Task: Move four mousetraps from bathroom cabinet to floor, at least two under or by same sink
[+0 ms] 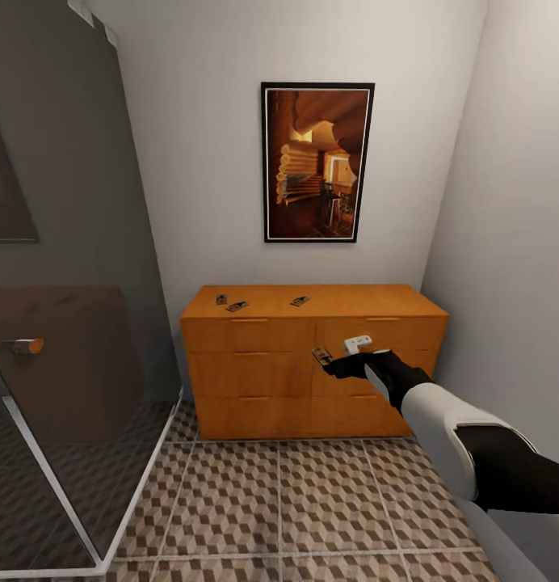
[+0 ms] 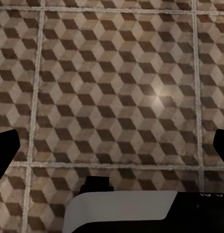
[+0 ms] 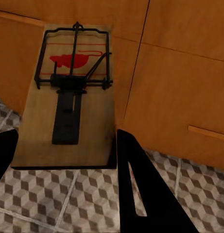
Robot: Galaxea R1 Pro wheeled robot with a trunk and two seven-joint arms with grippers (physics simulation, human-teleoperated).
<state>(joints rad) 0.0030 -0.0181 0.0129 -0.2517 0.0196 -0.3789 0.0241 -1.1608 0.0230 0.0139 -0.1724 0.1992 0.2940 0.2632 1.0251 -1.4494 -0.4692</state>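
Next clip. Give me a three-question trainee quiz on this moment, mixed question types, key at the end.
1. How many mousetraps lie on the cabinet top?
2. True or false: the right gripper holds a mousetrap in front of the drawer fronts.
3. The left wrist view looks down on: A) the bathroom floor tiles, B) a sink, C) the cabinet top.

Key:
1. Three.
2. True; the held mousetrap sits between the gripper's fingers, above the bathroom floor.
3. A.
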